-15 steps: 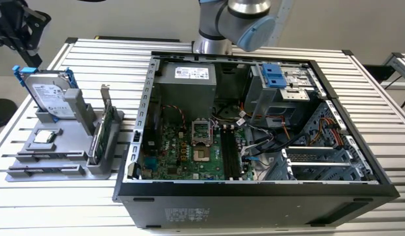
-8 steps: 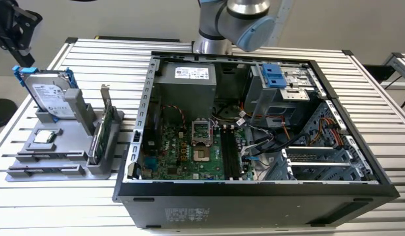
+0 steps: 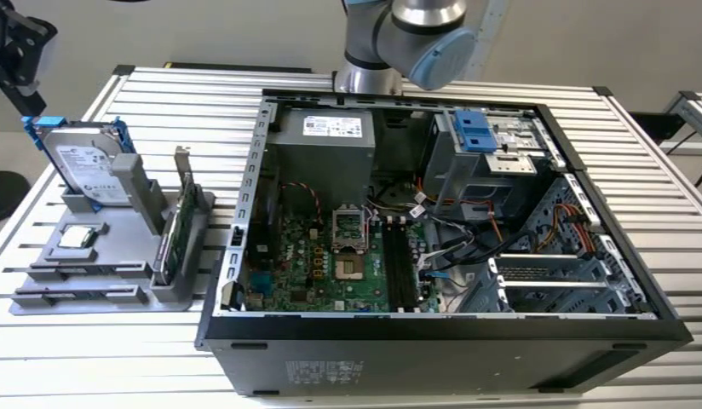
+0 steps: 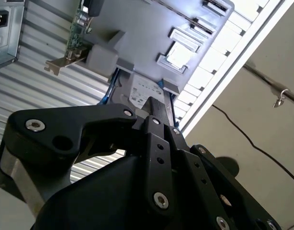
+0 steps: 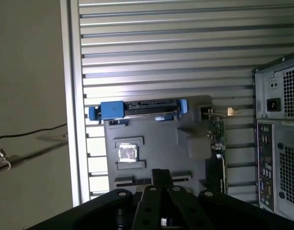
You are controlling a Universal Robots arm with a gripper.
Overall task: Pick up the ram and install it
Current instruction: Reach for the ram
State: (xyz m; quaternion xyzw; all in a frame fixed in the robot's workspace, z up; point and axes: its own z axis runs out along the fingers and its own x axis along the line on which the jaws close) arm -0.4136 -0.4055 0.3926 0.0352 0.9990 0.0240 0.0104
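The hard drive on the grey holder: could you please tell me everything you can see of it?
The hard drive is a flat, silver, metal-looking box with a pale label on its broad face and blue plastic rails along its sides. It stands on edge, roughly upright, in a slot at the back of the grey holder, which alone touches it. The holder sits on the slatted table, to the exterior view's left of the open computer case.
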